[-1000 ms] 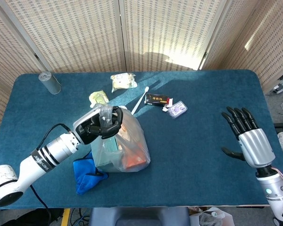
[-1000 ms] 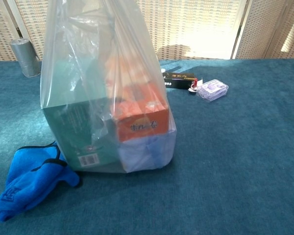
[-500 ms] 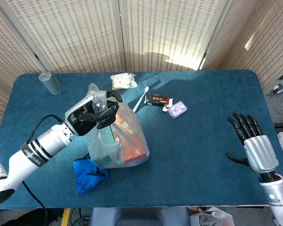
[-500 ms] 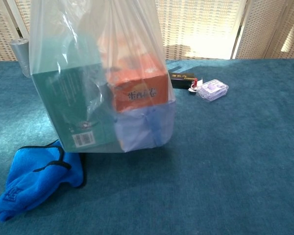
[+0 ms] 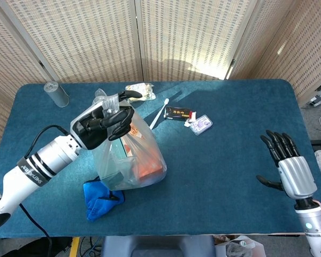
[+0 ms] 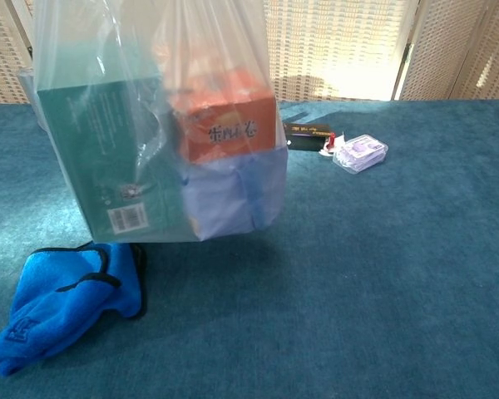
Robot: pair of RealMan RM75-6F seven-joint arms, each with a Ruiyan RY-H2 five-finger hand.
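Observation:
My left hand (image 5: pixel 101 124) grips the gathered top of a clear plastic bag (image 5: pixel 129 160) and holds it lifted off the table. In the chest view the plastic bag (image 6: pixel 158 125) hangs above the cloth, holding a teal box (image 6: pixel 108 166), an orange box (image 6: pixel 224 125) and a pale blue pack (image 6: pixel 233 195). My right hand (image 5: pixel 291 166) hovers open at the table's right front edge, fingers spread, holding nothing. It does not show in the chest view.
A blue cloth (image 5: pixel 100 198) lies under the bag's left side. A grey can (image 5: pixel 56 93) stands at back left. A yellow-green packet (image 5: pixel 139 91), a white spoon (image 5: pixel 158 113), a black bar (image 5: pixel 179 113) and a small purple case (image 5: pixel 201 124) lie behind the bag.
My left hand has risen and drawn back to the left, lifting the bag clear of the table. My right hand has pulled back toward the front edge.

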